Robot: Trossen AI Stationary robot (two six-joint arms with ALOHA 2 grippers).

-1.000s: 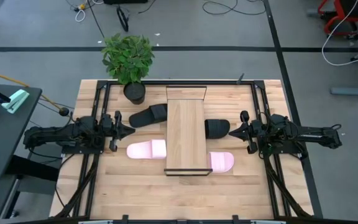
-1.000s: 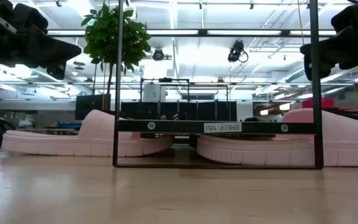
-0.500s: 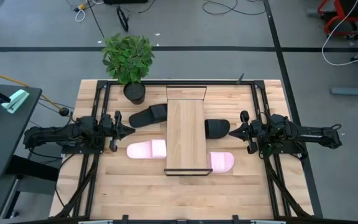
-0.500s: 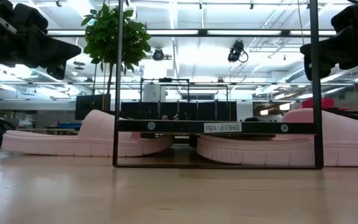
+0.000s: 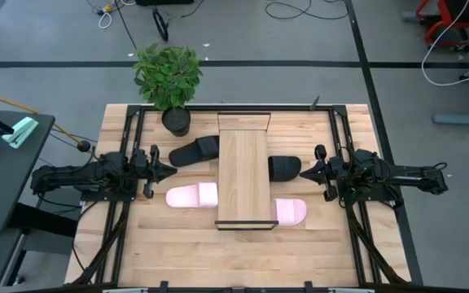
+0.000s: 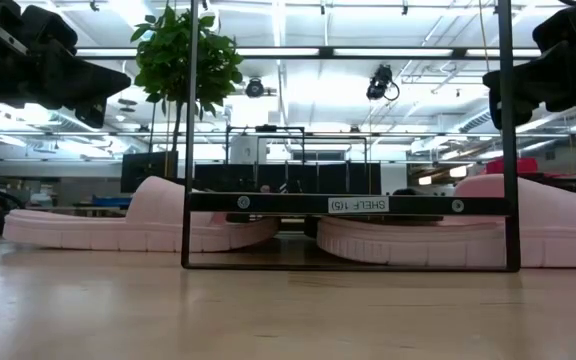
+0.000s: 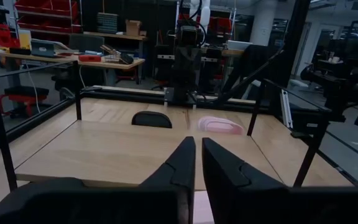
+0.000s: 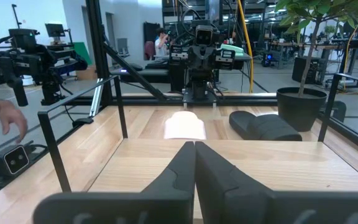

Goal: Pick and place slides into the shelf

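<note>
Four foam slides, two pale pink [image 5: 192, 195] and two black [image 5: 195, 151], flank the light wood shelf [image 5: 243, 175]; soft, light, grip the strap. Left tool [image 5: 169, 172] nearly closed, right tool [image 5: 304, 172] closed, both empty.

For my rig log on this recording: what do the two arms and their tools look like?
Both arms are dark, near-black jointed units mounted at the table's side edges. The left tool and right tool each end in two slim, tapered black fingers, wedge-shaped in the wrist views. Black cables run from the arm bases along the table's dark frame rails. Small pale markings are visible on both.
</note>
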